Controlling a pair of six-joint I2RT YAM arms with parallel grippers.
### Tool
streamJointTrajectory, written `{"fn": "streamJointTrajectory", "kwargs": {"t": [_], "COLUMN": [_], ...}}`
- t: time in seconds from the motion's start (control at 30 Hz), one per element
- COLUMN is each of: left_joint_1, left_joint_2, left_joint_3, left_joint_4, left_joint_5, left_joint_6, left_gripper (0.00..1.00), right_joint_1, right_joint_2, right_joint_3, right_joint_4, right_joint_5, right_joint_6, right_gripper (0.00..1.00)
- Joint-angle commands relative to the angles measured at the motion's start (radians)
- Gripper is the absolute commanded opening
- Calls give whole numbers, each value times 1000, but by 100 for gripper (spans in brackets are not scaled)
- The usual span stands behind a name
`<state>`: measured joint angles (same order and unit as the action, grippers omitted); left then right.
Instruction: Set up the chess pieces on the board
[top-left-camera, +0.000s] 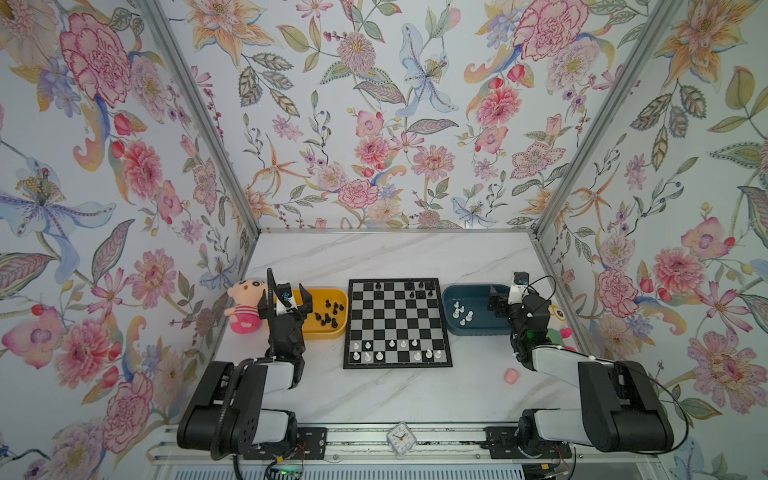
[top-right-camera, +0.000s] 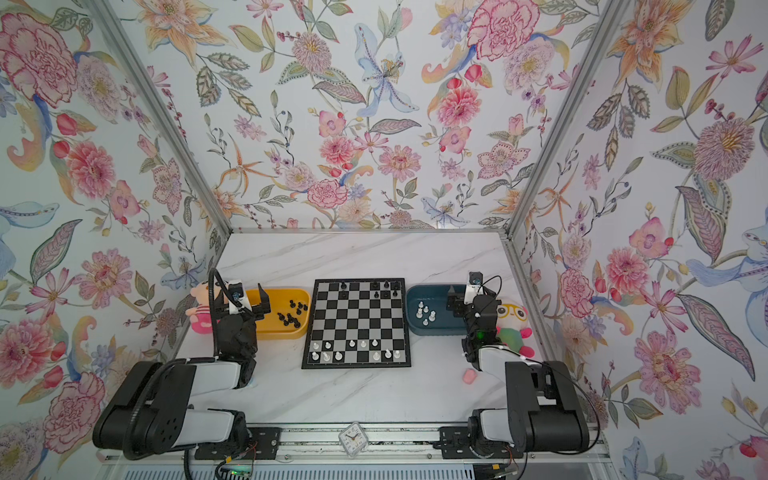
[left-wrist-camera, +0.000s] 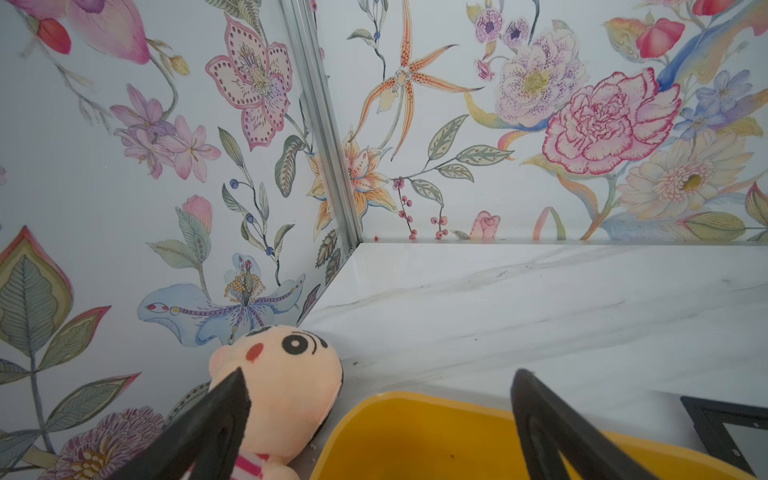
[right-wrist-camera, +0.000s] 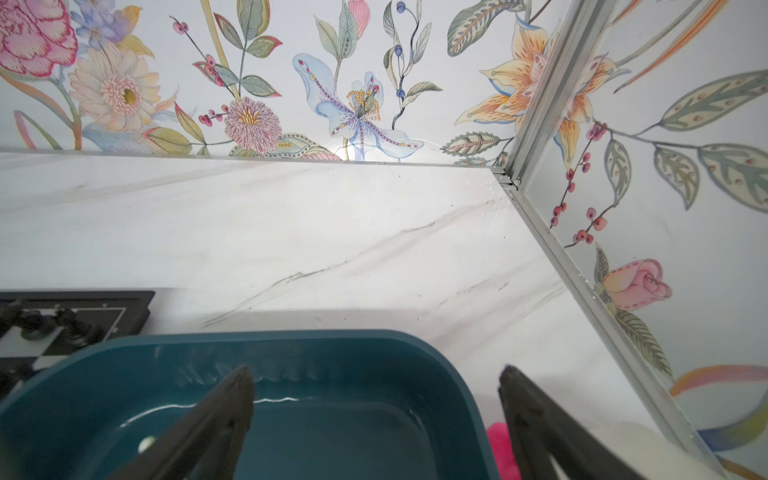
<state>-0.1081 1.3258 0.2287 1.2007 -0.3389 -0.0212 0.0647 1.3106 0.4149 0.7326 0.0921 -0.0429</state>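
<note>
The board (top-left-camera: 397, 323) (top-right-camera: 357, 323) lies flat mid-table. A few black chess pieces (top-left-camera: 415, 286) stand on its far rows and several white ones (top-left-camera: 390, 351) on its near rows. More black pieces (top-left-camera: 328, 313) lie in a yellow tray (left-wrist-camera: 415, 436), more white ones (top-left-camera: 461, 312) in a dark blue tray (right-wrist-camera: 332, 353). My left gripper (top-left-camera: 286, 305) (left-wrist-camera: 379, 376) hovers open over the yellow tray's left end, holding nothing. My right gripper (top-left-camera: 509, 305) (right-wrist-camera: 375, 370) hangs open over the blue tray's right end, also empty. A white piece (right-wrist-camera: 145, 444) shows beside one finger.
A pink plush doll (top-left-camera: 243, 305) (left-wrist-camera: 282, 374) sits left of the yellow tray, against the wall. A green plush (top-left-camera: 555, 320) sits right of the blue tray. A small pink lump (top-left-camera: 512, 376) lies near the right arm. A small clock (top-left-camera: 401, 438) stands at the front rail.
</note>
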Motion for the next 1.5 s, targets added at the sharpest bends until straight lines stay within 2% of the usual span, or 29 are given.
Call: {"fn": "streamJointTrajectory", "kwargs": {"t": [0.0,0.1,0.23,0.4,0.5,0.57,0.63,0.87,1.27,1.47], "left_joint_1": [8,7,1,-34,-53,-59,-61,-62,-64,-64], "left_joint_2": [-112,-185,-184,-88,-16,33,82,256,513,588], "left_joint_3": [74,144,281,482,613,680,738,904,1108,1179], "left_joint_4": [-238,-360,-505,-601,-671,-675,-670,-638,-534,-540], "left_joint_5": [61,123,202,244,246,252,252,265,324,349], "left_joint_6": [-30,-70,-126,-132,-109,-88,-69,-22,-47,-48], "left_gripper": [99,98,94,92,92,93,93,94,94,94], "right_joint_1": [41,97,131,142,149,162,189,285,291,286], "right_joint_2": [-121,-208,-238,-122,-6,49,84,210,338,390], "right_joint_3": [96,174,355,586,714,751,777,871,860,847], "right_joint_4": [-319,-530,-865,-1194,-1349,-1392,-1410,-1548,-1550,-1551], "right_joint_5": [70,108,59,-128,-197,-238,-254,-190,-178,-175], "right_joint_6": [19,48,92,119,142,173,215,278,364,380], "right_gripper": [90,86,79,66,52,46,45,43,38,33]}}
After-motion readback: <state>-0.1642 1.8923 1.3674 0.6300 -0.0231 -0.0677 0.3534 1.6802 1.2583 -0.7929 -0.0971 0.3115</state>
